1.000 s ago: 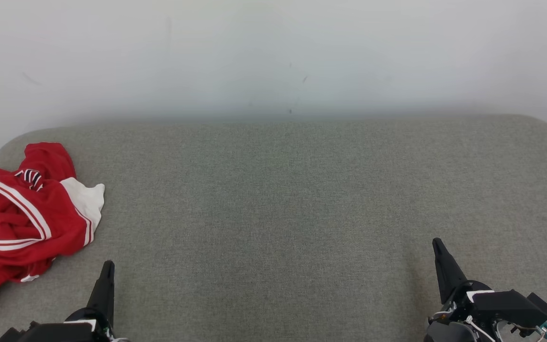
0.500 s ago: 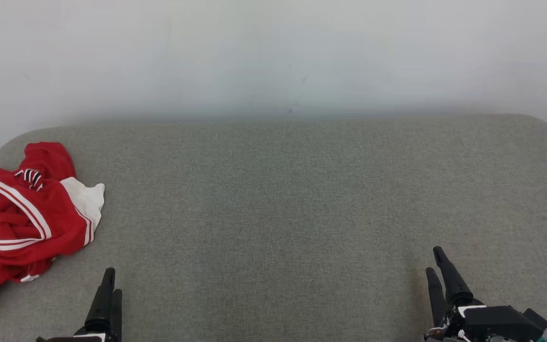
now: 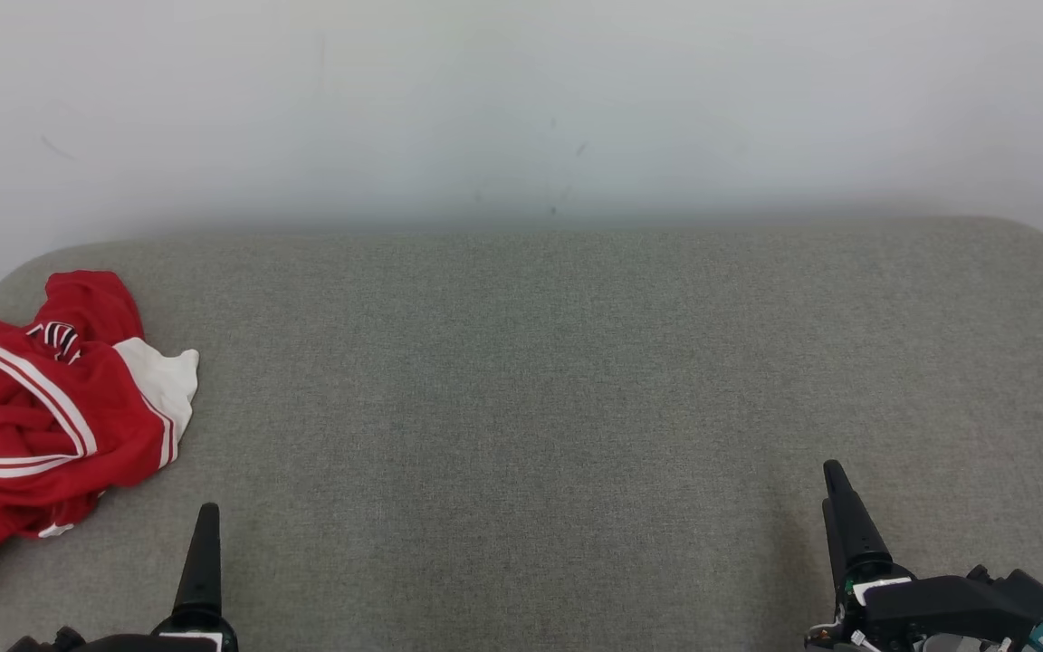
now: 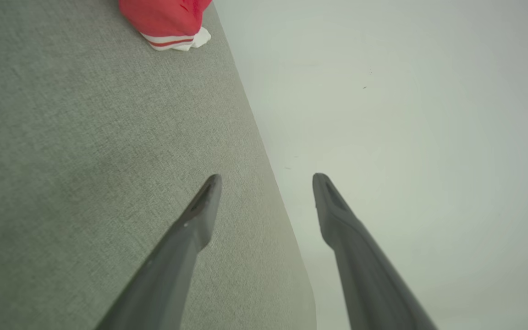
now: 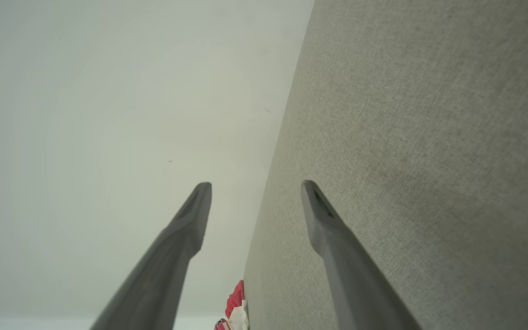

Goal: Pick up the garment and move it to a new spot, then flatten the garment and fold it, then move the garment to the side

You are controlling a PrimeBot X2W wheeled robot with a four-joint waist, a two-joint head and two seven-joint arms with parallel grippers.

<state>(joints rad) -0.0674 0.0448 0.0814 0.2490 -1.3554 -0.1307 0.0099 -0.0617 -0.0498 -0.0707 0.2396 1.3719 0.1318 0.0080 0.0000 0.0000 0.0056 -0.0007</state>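
At the far left of the grey padded surface (image 3: 521, 380) the garment (image 3: 42, 407), red with white stripes, lay crumpled in a heap exactly where it had been a second before, untouched, its left part running out of the head view; just to its right and nearer the robot, the left gripper (image 4: 267, 178) had gone from pressed shut to spread wide, its two dark fingers well apart in the left wrist view with nothing between them; it stood over bare fabric, near the garment but not touching it; across the long bare middle nothing had moved; at the far right the right gripper (image 5: 255, 184) had done the same, jaws sprung wide and empty, well apart from the garment, a red and white scrap of which showed small at the bottom of the right wrist view; judging by this, both had just been readied for the first pick-up, not yet begun; the left one looked better placed to reach.
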